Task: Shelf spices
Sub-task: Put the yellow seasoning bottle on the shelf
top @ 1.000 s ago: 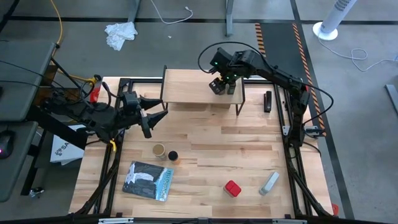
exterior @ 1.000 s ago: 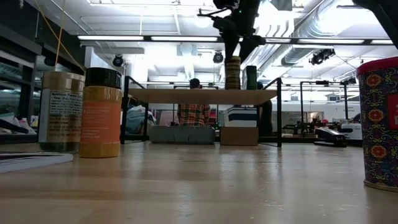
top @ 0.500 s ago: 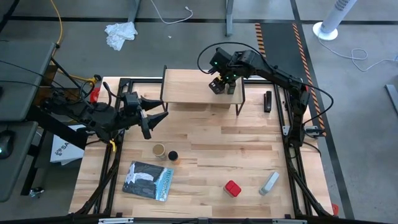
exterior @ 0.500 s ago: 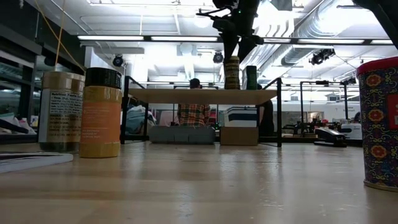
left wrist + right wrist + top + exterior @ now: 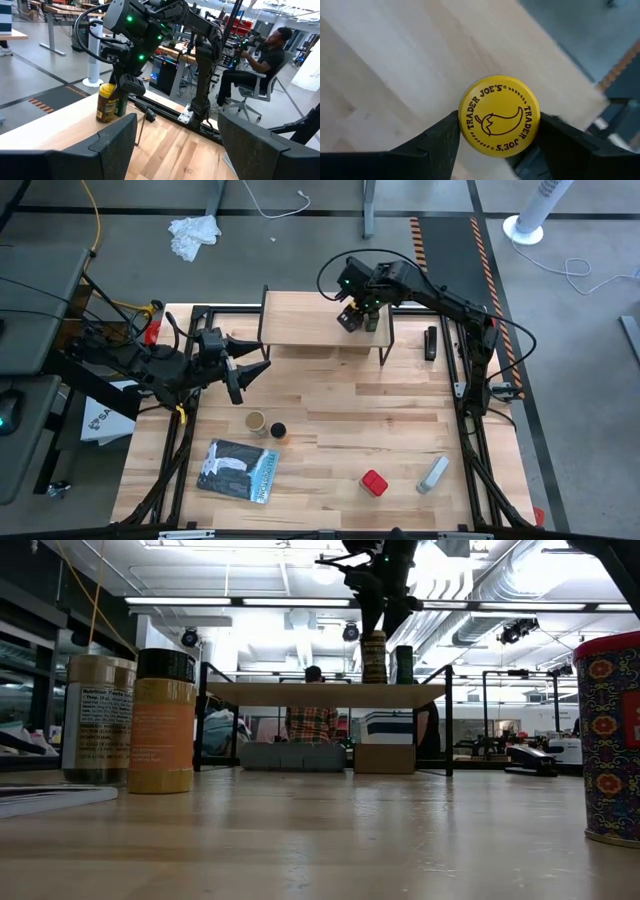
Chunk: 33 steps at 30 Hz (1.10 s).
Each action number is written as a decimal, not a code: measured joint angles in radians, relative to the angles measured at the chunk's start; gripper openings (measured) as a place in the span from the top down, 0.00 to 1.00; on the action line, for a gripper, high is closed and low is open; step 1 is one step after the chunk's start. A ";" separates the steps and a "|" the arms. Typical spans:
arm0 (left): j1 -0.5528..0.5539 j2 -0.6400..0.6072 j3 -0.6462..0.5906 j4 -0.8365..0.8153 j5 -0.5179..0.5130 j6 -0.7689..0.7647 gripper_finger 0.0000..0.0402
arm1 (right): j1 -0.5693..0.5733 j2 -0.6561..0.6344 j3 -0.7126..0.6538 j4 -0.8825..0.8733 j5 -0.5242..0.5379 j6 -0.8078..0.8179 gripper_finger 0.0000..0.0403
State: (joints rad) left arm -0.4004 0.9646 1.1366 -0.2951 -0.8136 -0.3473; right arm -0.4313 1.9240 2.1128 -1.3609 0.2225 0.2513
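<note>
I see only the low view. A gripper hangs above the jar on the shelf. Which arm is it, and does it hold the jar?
Observer: It is the right gripper. In its wrist view, its fingers press both sides of the yellow jar at the lid.
Operator: Where on the shelf does the jar stand?
Observer: Seen from above, near the right end of the shelf, beside the small black tin.
Operator: And the left arm?
Observer: The left gripper waits open over the table's left side, holding nothing.

yellow jar [image 5: 498, 112]: yellow lid, dark chili print | shelf [image 5: 310, 320]: light wood
</note>
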 joint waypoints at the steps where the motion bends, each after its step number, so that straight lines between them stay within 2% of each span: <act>1: 0.000 0.000 0.000 0.000 0.000 0.000 0.32 | 0.000 0.000 0.000 0.002 0.013 -0.013 0.40; 6: 0.000 0.000 0.000 0.000 -0.003 0.001 0.32 | -0.001 0.000 0.000 0.004 0.001 -0.032 0.40; 12: 0.001 -0.005 0.000 0.001 -0.008 -0.018 0.32 | -0.001 -0.001 0.000 0.007 -0.099 -0.046 0.40; 16: 0.003 -0.012 -0.001 0.000 -0.009 -0.018 0.32 | -0.001 -0.001 0.000 0.001 -0.120 -0.026 0.40; 17: 0.006 -0.013 -0.001 -0.001 -0.009 -0.018 0.32 | -0.001 -0.001 0.000 -0.001 -0.108 -0.012 0.40; 21: 0.030 -0.013 -0.001 -0.004 0.015 -0.012 0.32 | 0.002 -0.001 0.000 0.002 0.061 0.056 0.40; 26: 0.055 -0.013 -0.001 -0.004 0.057 -0.010 0.32 | 0.002 -0.001 0.000 0.010 0.051 0.005 0.40; 33: 0.055 -0.013 -0.001 -0.019 0.077 -0.009 0.32 | 0.002 -0.001 0.001 0.032 -0.023 0.090 0.40</act>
State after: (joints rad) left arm -0.3450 0.9516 1.1358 -0.3140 -0.7368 -0.3565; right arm -0.4297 1.9228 2.1136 -1.3285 0.1996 0.3417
